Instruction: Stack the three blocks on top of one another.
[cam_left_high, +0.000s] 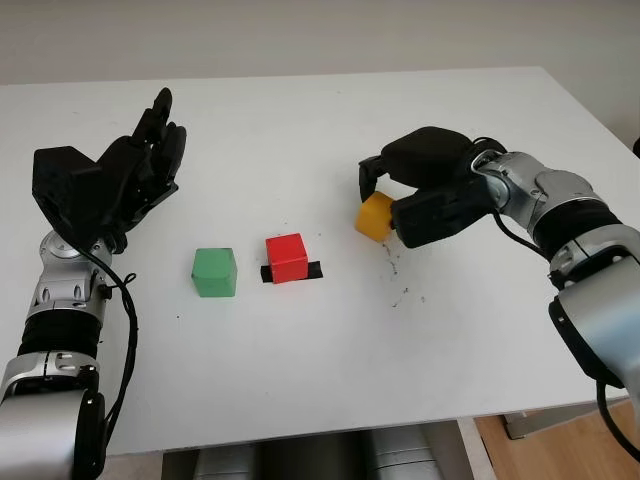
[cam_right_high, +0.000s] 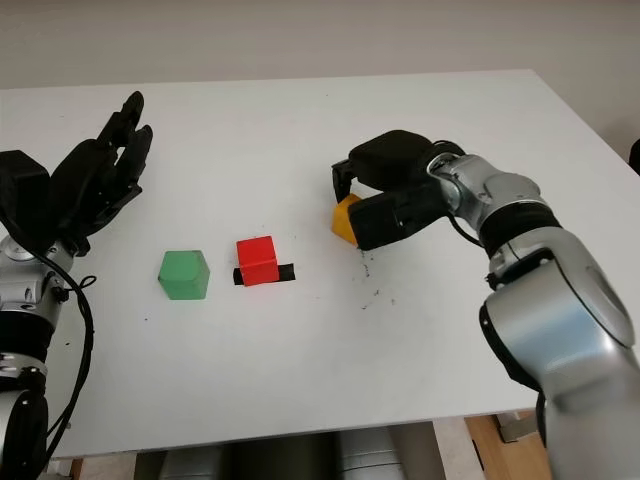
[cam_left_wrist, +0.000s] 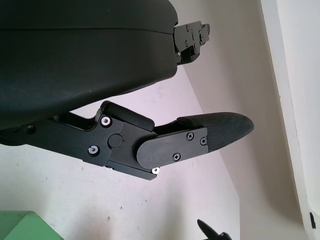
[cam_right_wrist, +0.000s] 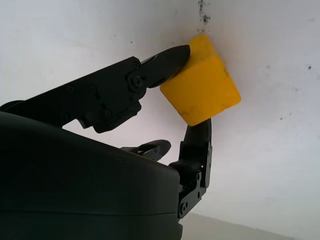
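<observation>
Yellow plastic cube (cam_left_high: 375, 215) pinched between fingertips (cam_right_wrist: 172, 59) of right hand (cam_left_high: 425, 190), tilted, right of table (cam_left_high: 320, 380) centre, likely for carrying. Red cube (cam_left_high: 286, 257) on black tape strip (cam_left_high: 314, 270), green cube (cam_left_high: 214, 271) beside, mid-table. Left hand (cam_left_high: 135, 170) open, holding nothing, raised near left edge.

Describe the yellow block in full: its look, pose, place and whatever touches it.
The yellow block is a plain yellow-orange cube with smooth, matte faces and slightly rounded edges, unmarked apart from small scuffs. It sits tilted, pinched in the right hand: one black fingertip presses one side and another finger the opposite side. Whether it is lifted clear or has a corner on the white table is unclear. It is to the right of the red block, apart from it.
</observation>
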